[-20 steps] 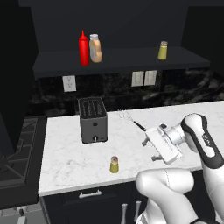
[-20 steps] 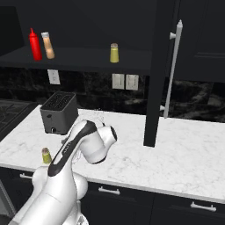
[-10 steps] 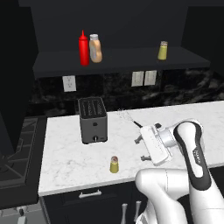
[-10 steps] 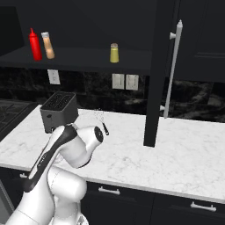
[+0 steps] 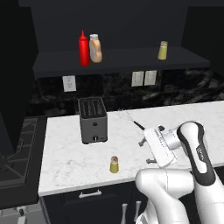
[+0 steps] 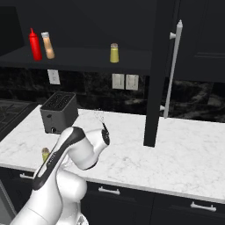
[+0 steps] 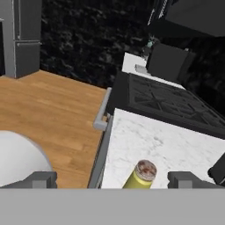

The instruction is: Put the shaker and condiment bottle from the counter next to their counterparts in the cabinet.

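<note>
The small yellow-olive shaker (image 5: pixel 114 164), a smooth cylinder with a brownish-grey cap, is standing upright on the white, grey-veined marbled bench (image 5: pixel 65 157), near its front edge and in front of the boxy dark toaster (image 5: pixel 92 120). The gripper (image 5: pixel 146 151) is hovering to the shaker's right, apart from it, its fingers (image 7: pixel 184 179) standing wide open and holding nothing. In the hand view the shaker is lying between the two tips, its lower part hidden behind the gripper's grey body.

Up on the near-black cabinet (image 5: pixel 131 59) shelf, the squat orange-tan condiment bottle (image 5: pixel 95 48) is standing just beside the tall red squeeze bottle (image 5: pixel 83 48); whether they are touching is hard to tell. The twin shaker (image 5: pixel 162 50) is standing well apart to the right.
</note>
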### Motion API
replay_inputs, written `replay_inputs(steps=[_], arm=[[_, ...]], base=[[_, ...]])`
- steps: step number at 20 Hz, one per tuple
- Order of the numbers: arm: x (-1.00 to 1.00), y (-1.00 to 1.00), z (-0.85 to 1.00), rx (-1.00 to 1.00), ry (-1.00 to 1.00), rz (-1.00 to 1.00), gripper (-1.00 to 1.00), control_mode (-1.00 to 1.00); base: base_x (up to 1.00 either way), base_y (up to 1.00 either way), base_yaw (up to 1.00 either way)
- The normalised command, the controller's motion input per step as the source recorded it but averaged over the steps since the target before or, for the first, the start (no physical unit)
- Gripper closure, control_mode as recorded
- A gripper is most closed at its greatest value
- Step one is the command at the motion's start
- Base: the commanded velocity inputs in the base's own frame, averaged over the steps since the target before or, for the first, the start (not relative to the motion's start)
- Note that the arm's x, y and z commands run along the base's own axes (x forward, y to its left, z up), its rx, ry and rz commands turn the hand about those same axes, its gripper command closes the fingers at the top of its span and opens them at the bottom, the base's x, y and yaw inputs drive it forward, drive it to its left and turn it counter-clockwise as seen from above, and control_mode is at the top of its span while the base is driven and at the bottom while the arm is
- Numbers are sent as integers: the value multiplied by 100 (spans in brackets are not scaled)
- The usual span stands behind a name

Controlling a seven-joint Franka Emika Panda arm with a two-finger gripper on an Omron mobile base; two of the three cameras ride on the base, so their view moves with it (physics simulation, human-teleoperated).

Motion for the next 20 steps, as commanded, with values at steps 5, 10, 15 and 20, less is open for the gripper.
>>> replay_inputs(steps=[5, 10, 15, 20], arm=[[10, 25, -53, 0, -5, 1, -100, -100], [30, 10, -99, 0, -3, 0, -100, -100], [5, 4, -69, 0, -3, 0, -100, -100], [3, 17, -44, 7, -11, 0, -100, -100]], base=[[0, 0, 0], [0, 0, 0], [0, 0, 0], [0, 0, 0]])
